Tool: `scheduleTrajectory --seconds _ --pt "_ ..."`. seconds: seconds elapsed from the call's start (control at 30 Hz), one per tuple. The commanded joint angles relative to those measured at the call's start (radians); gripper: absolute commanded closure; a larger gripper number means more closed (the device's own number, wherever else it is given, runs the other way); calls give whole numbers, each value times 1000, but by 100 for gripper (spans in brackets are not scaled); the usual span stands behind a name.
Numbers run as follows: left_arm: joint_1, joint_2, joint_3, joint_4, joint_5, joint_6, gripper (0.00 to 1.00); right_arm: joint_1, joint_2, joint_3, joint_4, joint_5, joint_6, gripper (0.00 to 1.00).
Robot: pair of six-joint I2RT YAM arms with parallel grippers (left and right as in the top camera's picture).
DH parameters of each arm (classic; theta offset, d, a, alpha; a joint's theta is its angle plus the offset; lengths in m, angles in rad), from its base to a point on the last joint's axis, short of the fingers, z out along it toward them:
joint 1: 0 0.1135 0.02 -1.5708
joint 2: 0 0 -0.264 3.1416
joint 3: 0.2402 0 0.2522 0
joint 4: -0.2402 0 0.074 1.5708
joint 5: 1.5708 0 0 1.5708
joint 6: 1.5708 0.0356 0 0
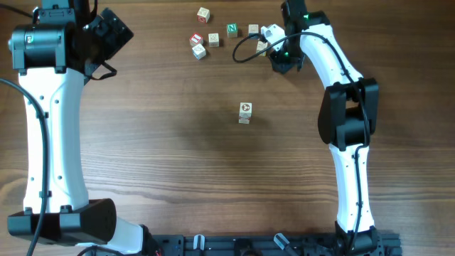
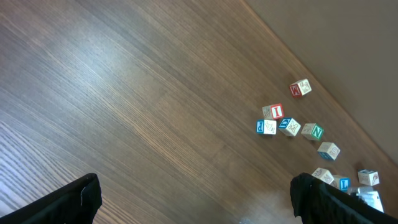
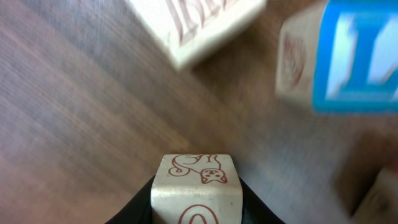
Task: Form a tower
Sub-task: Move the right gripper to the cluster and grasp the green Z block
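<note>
- Nearest the right wrist camera is a small pale wooden cube with a brown cat drawn on its top, the cat cube (image 3: pixel 196 183). It is pinched between the two black fingers (image 3: pixel 140 208) of the right gripper (image 3: pixel 196 205), which press on its left and right sides.
- The surface is a brown wood-grain table (image 1: pixel 156 142). In the left wrist view a plain tan area (image 2: pixel 348 37) lies beyond the table's edge.
- At the far left of the overhead view, the white-and-black left arm (image 1: pixel 43 128) runs along the table's side. The left gripper (image 1: pixel 114 30) sits near the top left corner.
- In the left wrist view its dark fingers (image 2: pixel 62 202) are spread wide, with only bare wood between them.
- Left of centre, near the far edge, lies a scatter of loose wooden letter cubes (image 1: pixel 213 38). Among them are a red-faced cube (image 1: pixel 196 39) and a green-faced cube marked N (image 1: pixel 232 29).
- At the centre, the tower (image 1: pixel 244 112), a short narrow stack of pale wooden cubes, stands alone mid-table. It is well apart from the scatter and from both grippers.
- On the right, the white right arm (image 1: pixel 348 142) reaches to the far edge, its gripper down beside the rightmost loose cubes.
- Hard to make out: the number of cubes in the tower cannot be counted from above.
- The cat cube is hidden under the gripper in the overhead view.
- The right wrist view is blurred. A pale cube with red lettering (image 3: pixel 193 25) and a blue-faced cube (image 3: pixel 348 56) are both cut off by the frame.
</note>
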Motion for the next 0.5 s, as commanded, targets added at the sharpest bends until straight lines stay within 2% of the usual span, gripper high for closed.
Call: scheduleTrajectory --seconds 0.0,0.07,0.1,0.2,0.27,0.3,0.33,0.37,0.4,0.47 --pt "5 -2 0 1 -9 8 0 12 -177 10 -57 10 219 68" --pt "5 -2 0 0 -9 8 0 35 -334 10 -66 9 412 63" --pt "5 -2 0 1 -9 8 0 49 -397 10 -58 10 437 60" --pt "5 -2 0 0 -9 8 0 75 -563 10 -65 6 602 65" --pt "5 -2 0 1 -9 8 0 76 -632 10 -156 6 761 68" --pt "5 -2 0 0 -9 8 0 76 -639 10 -197 11 755 67" --pt "5 -2 0 1 -9 8 0 76 -636 6 -223 41 764 63" --pt "5 -2 0 0 -9 8 0 76 -626 -6 -222 53 780 54" --pt "5 -2 0 1 -9 8 0 76 -603 -50 -188 60 781 41" --pt "5 -2 0 1 -9 8 0 76 -533 -113 -108 49 807 36"
